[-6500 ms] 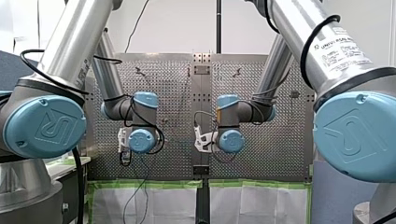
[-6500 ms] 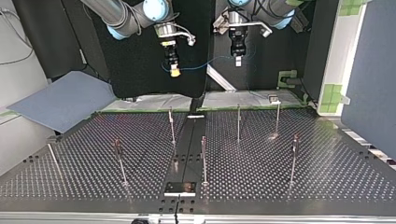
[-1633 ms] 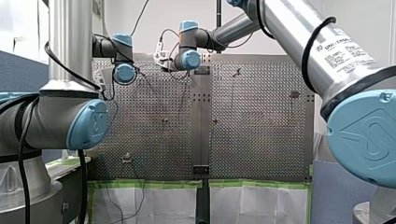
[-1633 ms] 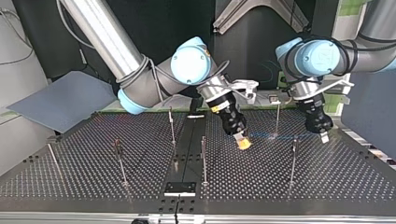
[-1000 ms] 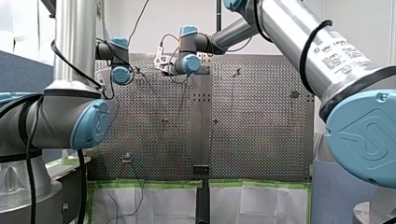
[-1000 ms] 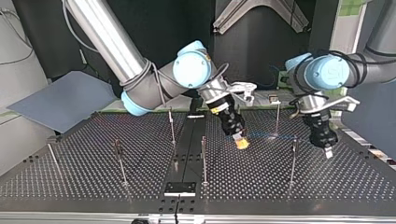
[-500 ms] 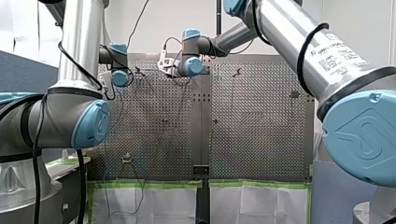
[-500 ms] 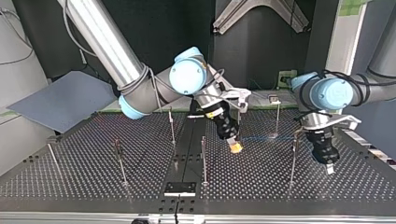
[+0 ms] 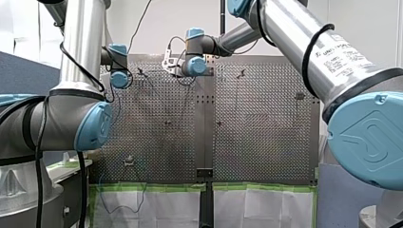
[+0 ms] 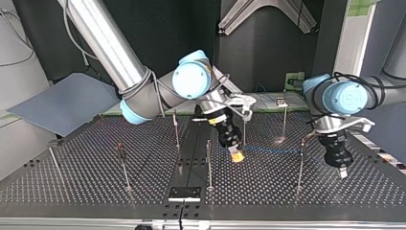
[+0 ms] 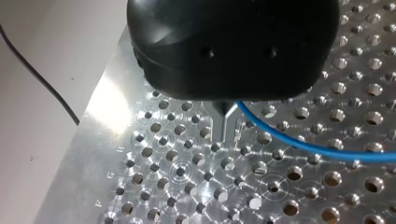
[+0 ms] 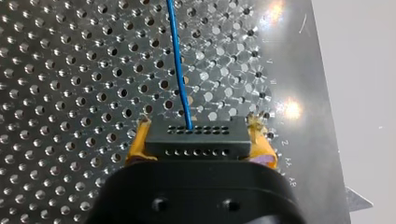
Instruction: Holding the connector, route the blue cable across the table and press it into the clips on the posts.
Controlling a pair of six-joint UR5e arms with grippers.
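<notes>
- While my right jaws are carrying the clamped connector (image 12: 196, 140) centre-frame, the blue cable (image 10: 268, 150) is tautening.
- My left jaws, pinching it, are likely hooking the right post (image 10: 300, 167).

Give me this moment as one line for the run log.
right gripper: shut on connector | left gripper: shut on blue cable | cable: spans between grippers over perforated table | clips: seating cannot be told

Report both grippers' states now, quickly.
Left gripper: closed on the blue cable.
Right gripper: closed on the black connector.
</notes>
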